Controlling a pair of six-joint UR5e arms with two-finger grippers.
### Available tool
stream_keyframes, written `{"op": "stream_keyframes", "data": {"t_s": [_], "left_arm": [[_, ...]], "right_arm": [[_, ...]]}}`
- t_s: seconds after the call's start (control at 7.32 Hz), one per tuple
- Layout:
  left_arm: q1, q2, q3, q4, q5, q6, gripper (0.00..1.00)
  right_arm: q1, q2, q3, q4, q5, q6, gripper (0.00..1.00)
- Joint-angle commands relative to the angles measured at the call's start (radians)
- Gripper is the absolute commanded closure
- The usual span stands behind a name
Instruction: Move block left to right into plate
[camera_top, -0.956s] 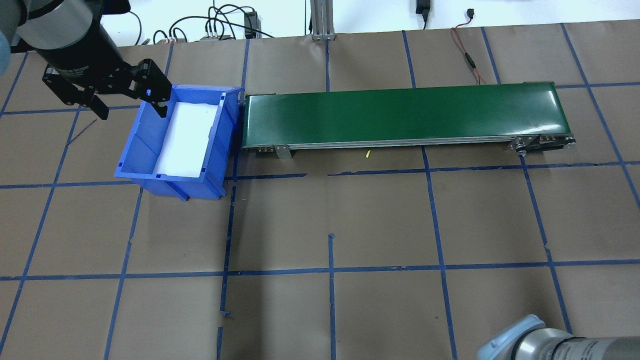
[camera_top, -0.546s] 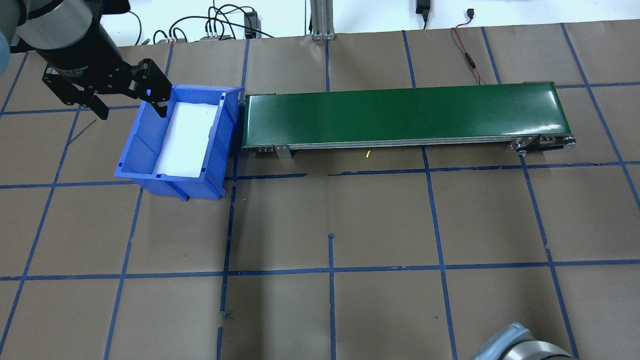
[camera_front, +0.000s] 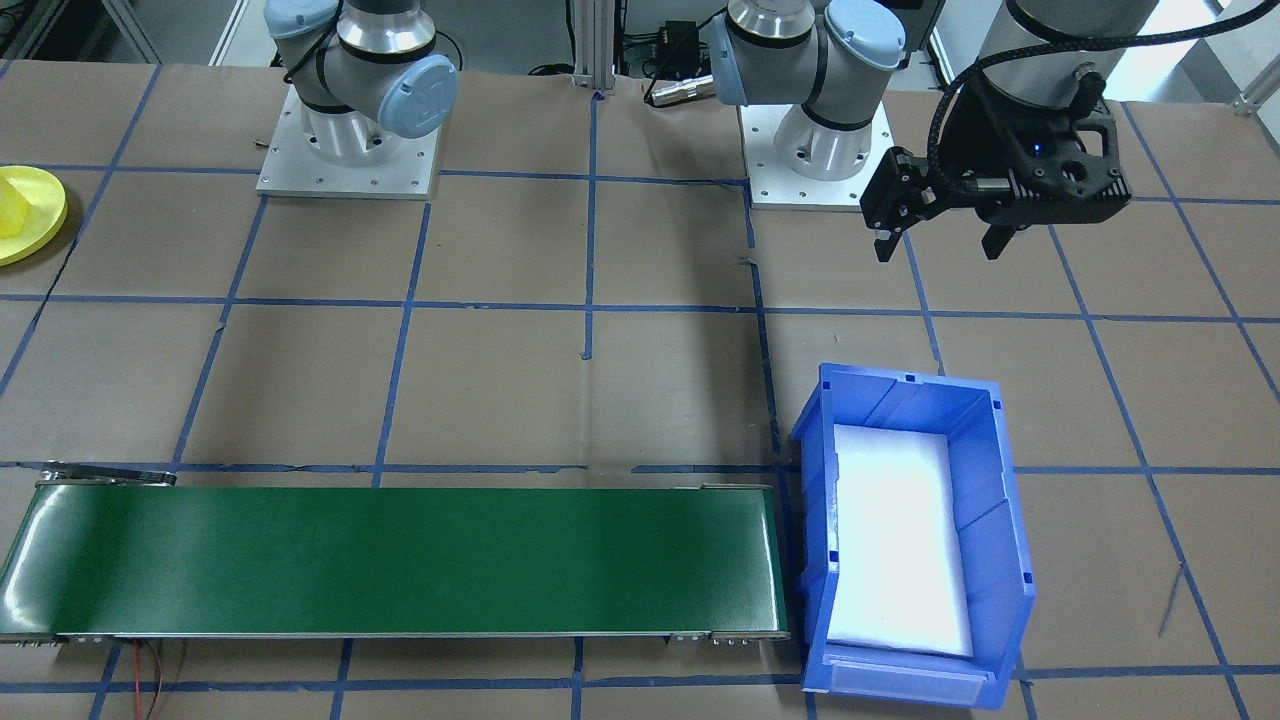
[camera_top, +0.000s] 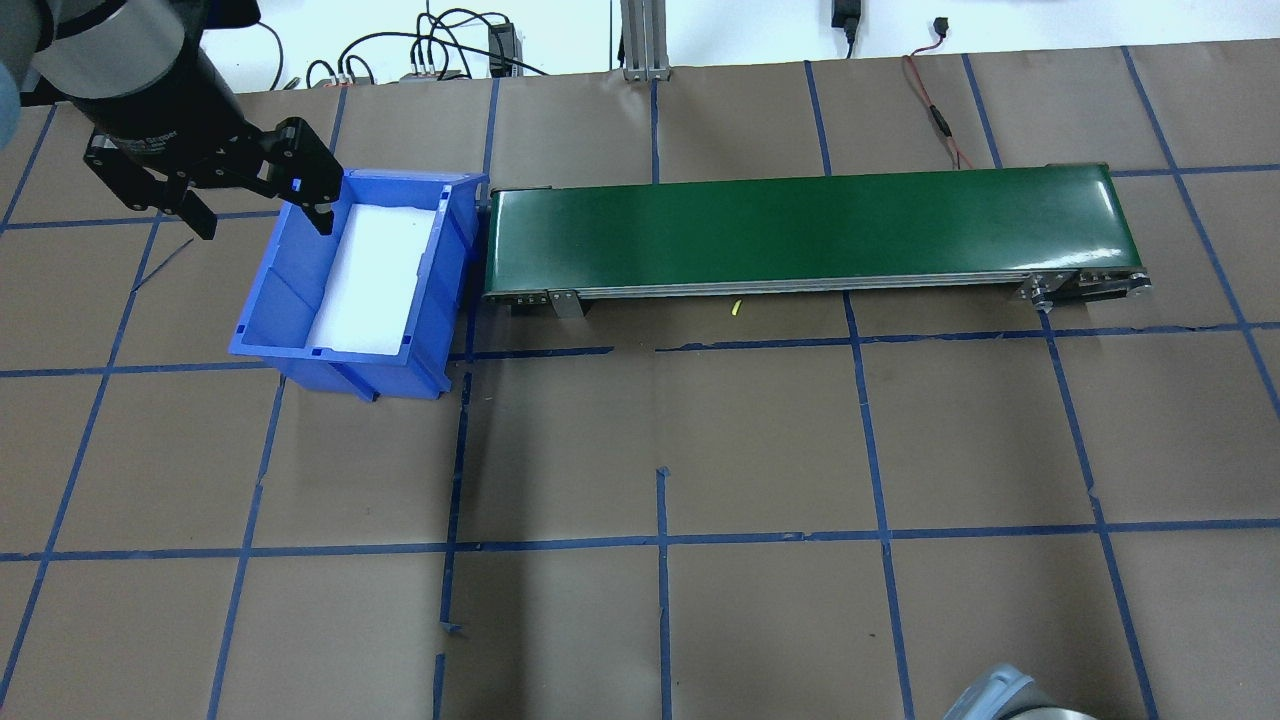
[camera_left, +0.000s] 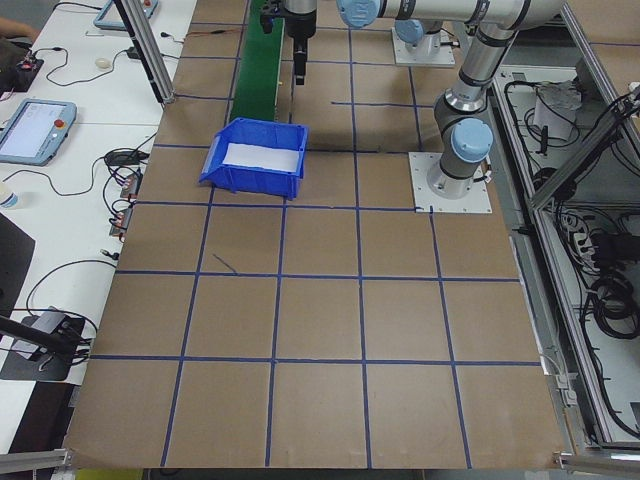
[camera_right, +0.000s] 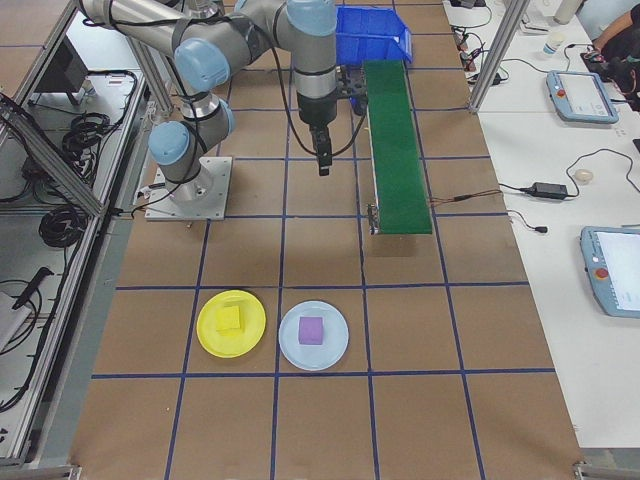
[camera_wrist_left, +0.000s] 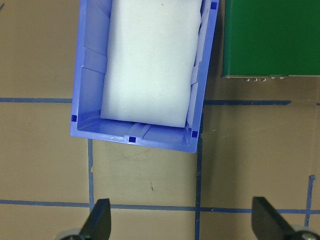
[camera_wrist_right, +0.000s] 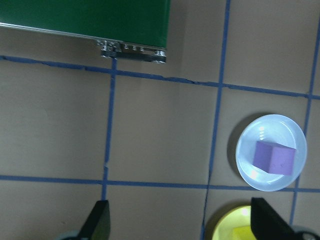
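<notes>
A yellow block (camera_right: 231, 318) lies in the yellow plate (camera_right: 209, 337) at the table's right end, also seen as the plate (camera_front: 35, 232) at the front view's left edge. A purple block (camera_wrist_right: 273, 157) sits in a pale plate (camera_wrist_right: 250, 145) beside it. My right gripper (camera_wrist_right: 182, 225) hangs open high above the floor between the belt's end and these plates, holding nothing. My left gripper (camera_top: 258, 212) is open and empty, held high above the table just in front of the blue bin (camera_top: 290, 290).
A green conveyor belt (camera_top: 800, 225) runs from the bin toward the right. The bin holds only a white foam liner (camera_wrist_left: 150, 60). Brown paper with blue tape lines covers the table. Cables lie along the far edge.
The right arm's elbow has slid further down out of the overhead view's bottom right corner. The left gripper and the bin have not moved.
</notes>
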Motion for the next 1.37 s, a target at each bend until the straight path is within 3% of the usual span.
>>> {"op": "stream_keyframes", "data": {"t_s": [0.0,0.41,0.82,1.23], "left_arm": [[-0.002,0.001,0.002,0.001,-0.012,-0.003,0.0],[0.001,0.001,0.0,0.001,-0.018,-0.001,0.0],[0.001,0.001,0.0,0.001,-0.016,-0.001,0.0],[0.001,0.002,0.0,0.001,-0.018,-0.001,0.0]], "right_arm": [[0.302,0.058,-0.052,0.025,0.0,0.427,0.0],[0.529,0.207,-0.176,0.022,0.05,0.861,0.0],[0.529,0.189,-0.159,0.09,0.044,0.865,0.0],[0.535,0.163,-0.118,0.078,0.047,0.856,0.0]]}}
